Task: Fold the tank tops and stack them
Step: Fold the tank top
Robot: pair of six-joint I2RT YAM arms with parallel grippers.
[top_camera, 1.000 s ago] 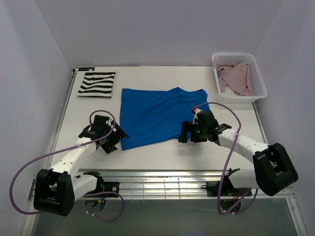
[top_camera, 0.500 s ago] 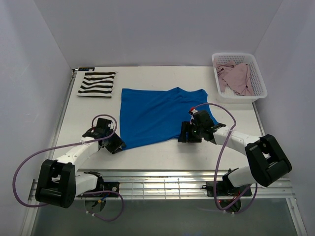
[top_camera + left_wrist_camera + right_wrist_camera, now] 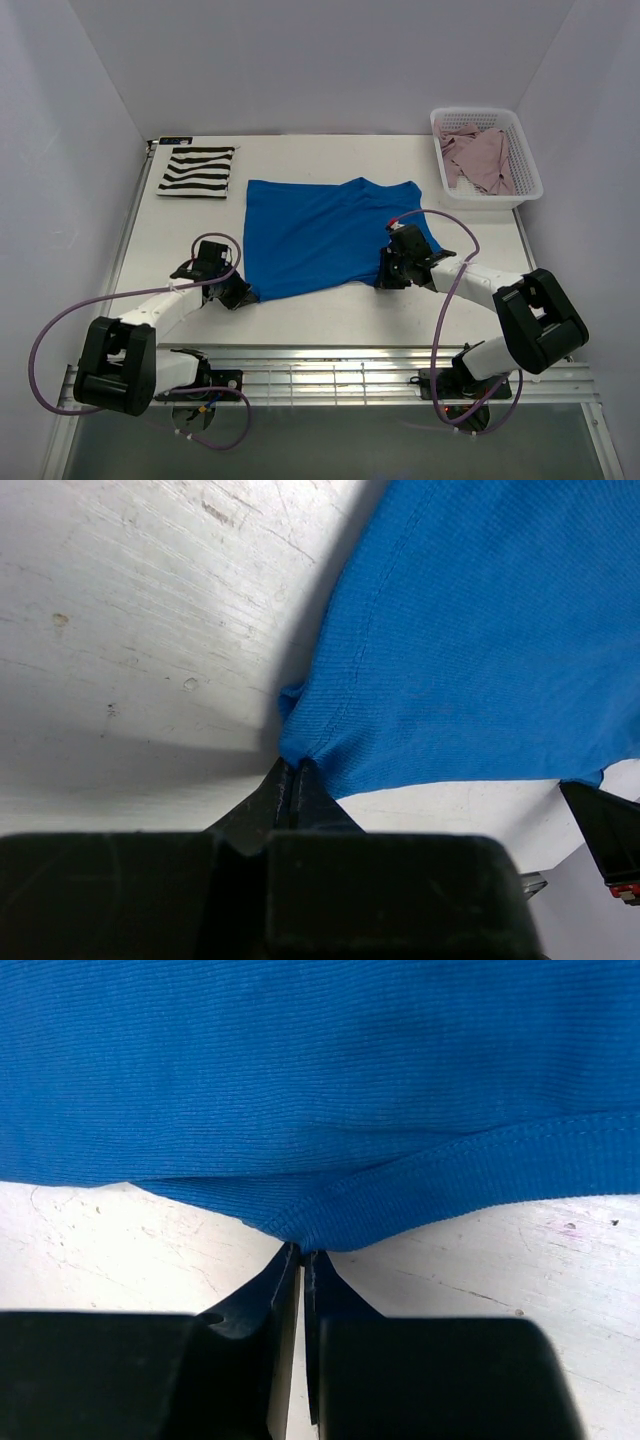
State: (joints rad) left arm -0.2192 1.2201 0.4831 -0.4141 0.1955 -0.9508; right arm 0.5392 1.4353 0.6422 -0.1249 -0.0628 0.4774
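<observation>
Three tops (image 3: 197,172) (image 3: 320,235) (image 3: 485,158) overhead; blue top (image 3: 480,630) close-up

The white table (image 3: 330,315), scuffed and scratched, carries three things. A blue top (image 3: 320,235) lies spread flat in the middle. Its near edge runs from the tips of the left gripper (image 3: 245,297) across to the tips of the right gripper (image 3: 383,279), and the rest stretches away beyond both. A striped top (image 3: 197,171), a small flat rectangle, lies well beyond the left gripper. A white basket (image 3: 490,201) stands well beyond the right gripper and to its right, apart from the blue top.
</observation>
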